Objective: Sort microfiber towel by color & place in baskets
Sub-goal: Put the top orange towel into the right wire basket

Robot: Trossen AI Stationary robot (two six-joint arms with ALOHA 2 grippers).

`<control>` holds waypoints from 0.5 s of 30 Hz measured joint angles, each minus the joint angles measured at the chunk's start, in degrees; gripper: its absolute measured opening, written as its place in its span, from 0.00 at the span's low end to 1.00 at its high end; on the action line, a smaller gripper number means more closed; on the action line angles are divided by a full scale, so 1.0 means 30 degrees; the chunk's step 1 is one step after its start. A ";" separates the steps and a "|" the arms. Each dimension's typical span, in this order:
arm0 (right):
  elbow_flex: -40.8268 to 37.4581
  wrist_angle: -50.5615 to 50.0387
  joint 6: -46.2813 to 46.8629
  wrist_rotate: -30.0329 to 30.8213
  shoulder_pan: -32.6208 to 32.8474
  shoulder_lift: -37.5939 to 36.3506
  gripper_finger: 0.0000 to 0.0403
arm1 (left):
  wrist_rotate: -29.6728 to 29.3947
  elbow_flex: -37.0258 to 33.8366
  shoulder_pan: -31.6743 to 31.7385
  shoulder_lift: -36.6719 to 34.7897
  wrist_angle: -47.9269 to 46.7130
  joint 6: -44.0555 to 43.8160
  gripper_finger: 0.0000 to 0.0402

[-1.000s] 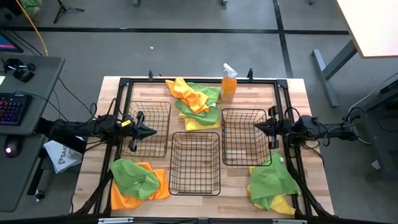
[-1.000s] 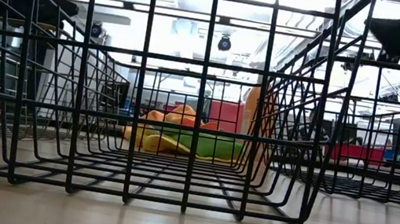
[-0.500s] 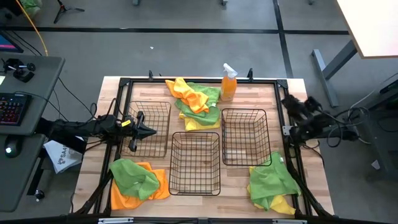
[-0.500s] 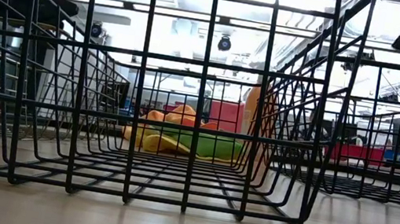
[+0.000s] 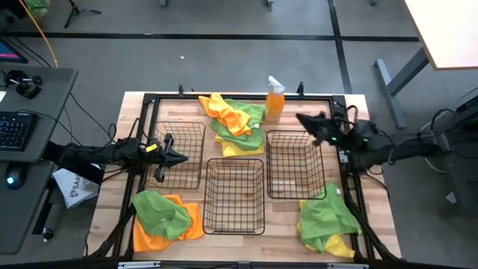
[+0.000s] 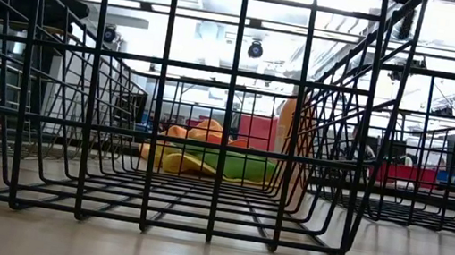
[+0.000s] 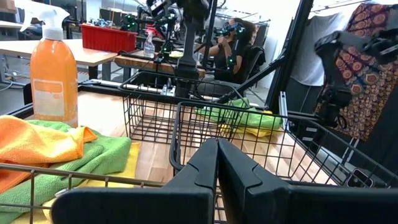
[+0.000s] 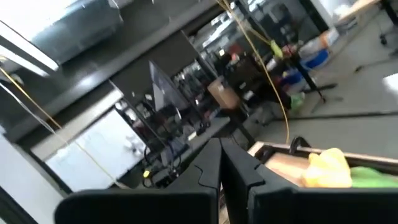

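Note:
Microfiber towels lie in three heaps: yellow, orange and green at the far middle (image 5: 233, 123), green on orange at the near left (image 5: 164, 217), green on yellow at the near right (image 5: 326, 223). Three black wire baskets stand on the table: left (image 5: 193, 134), middle (image 5: 234, 196), right (image 5: 293, 166). My left gripper (image 5: 183, 158) is shut and level over the left basket, holding nothing; its shut fingers (image 7: 217, 155) show in the left wrist view. My right gripper (image 5: 300, 118) is shut, raised above the right basket's far edge, and empty (image 8: 221, 149).
An orange spray bottle (image 5: 274, 101) stands at the far edge beside the middle heap. A black metal frame (image 5: 243, 97) runs around the table. A keyboard and desk (image 5: 19, 131) stand left of the table. People sit in the room beyond (image 7: 233, 37).
My right gripper has risen from beside the right basket's right wall, climbing out of the low view's top. It has swung toward the table's far edge and rolled, and it is still shut. The towels and baskets have stayed where they were.

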 joint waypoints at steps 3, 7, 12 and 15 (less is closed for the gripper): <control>0.1789 -0.0044 0.0209 -0.0198 -0.0241 0.2775 0.00 | 0.0000 0.0000 0.0001 -0.0002 -0.0002 0.0006 0.00; 0.4028 -0.0047 0.0226 0.0498 -0.0739 0.6370 0.00 | 0.0000 0.0000 0.0000 0.0002 0.0006 0.0006 0.00; 0.7010 -0.0118 0.2942 -0.0514 -0.1508 1.0668 0.00 | 0.0000 0.0000 0.0000 0.0002 -0.0002 0.0006 0.00; 0.8904 -0.1000 0.3242 -0.1498 -0.1998 1.3283 0.00 | 0.0002 0.0000 0.0000 -0.0001 0.0001 0.0003 0.00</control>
